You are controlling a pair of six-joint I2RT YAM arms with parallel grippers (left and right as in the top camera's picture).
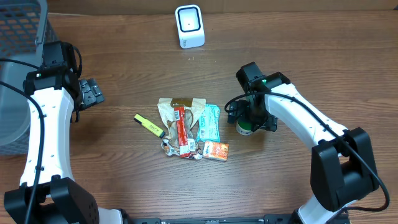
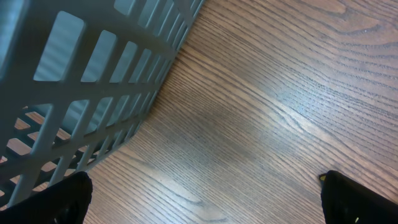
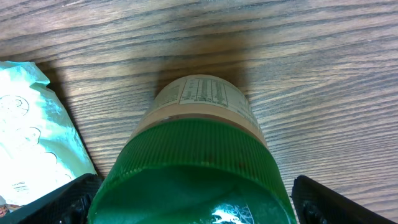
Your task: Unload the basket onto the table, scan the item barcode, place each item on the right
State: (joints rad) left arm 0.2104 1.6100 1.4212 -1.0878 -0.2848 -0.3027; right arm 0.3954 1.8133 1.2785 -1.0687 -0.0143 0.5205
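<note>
From above, the jar (image 1: 244, 128) stands upright on the table (image 1: 298, 56), just right of a heap of snack packets (image 1: 186, 127), with a yellow highlighter (image 1: 148, 125) off to the left. The right gripper (image 1: 254, 116) hangs directly over the jar. The white barcode scanner (image 1: 189, 26) sits well apart at the far edge. The left gripper (image 1: 92, 92) waits by the grey basket (image 1: 18, 37).

On the left wrist view, that pincer (image 2: 205, 208) gapes fully and holds nothing; there is only bare wood and basket wall (image 2: 93, 81).

On the right wrist view, the jaws are spread wide either side of the ribbed green lid (image 3: 199, 168). I can't tell whether the pads touch it. A teal packet (image 3: 31, 137) lies just beside it.

The jar looks rigid and fairly weighty, and its label (image 3: 202, 93) looks smooth. I'd grip the ribbed lid, which should give purchase and leave the printed band clear for scanning.
</note>
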